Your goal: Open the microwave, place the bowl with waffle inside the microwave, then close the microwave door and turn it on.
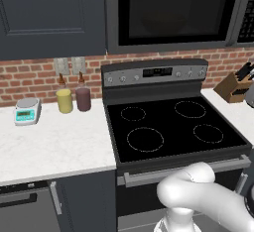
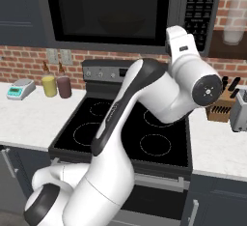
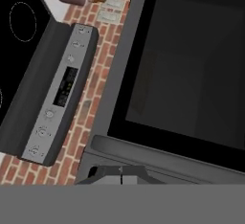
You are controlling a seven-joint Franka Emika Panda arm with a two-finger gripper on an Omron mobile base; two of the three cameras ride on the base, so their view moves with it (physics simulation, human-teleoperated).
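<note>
The microwave (image 2: 116, 12) hangs above the stove with its door (image 1: 173, 10) shut and its button panel (image 2: 198, 10) on the right. Through the black glass I make out a dim rounded shape (image 2: 120, 24) that may be the bowl; I cannot tell for sure. My hand (image 2: 181, 41) is raised in front of the microwave's lower right, close to the door's right edge. In the hand view, which is rolled sideways, the door's glass (image 3: 191, 65) spreads across the right, and my gripper (image 3: 122, 173) sits shut with nothing in it, just off the door's grey edge strip (image 3: 162, 153).
The black-topped stove (image 1: 173, 127) with its steel knob panel (image 1: 154, 73) lies below. A knife block (image 2: 223, 105) and a toaster (image 2: 240, 110) stand on the right counter. On the left counter are two bottles (image 1: 73, 98) and a small scale (image 1: 27, 111).
</note>
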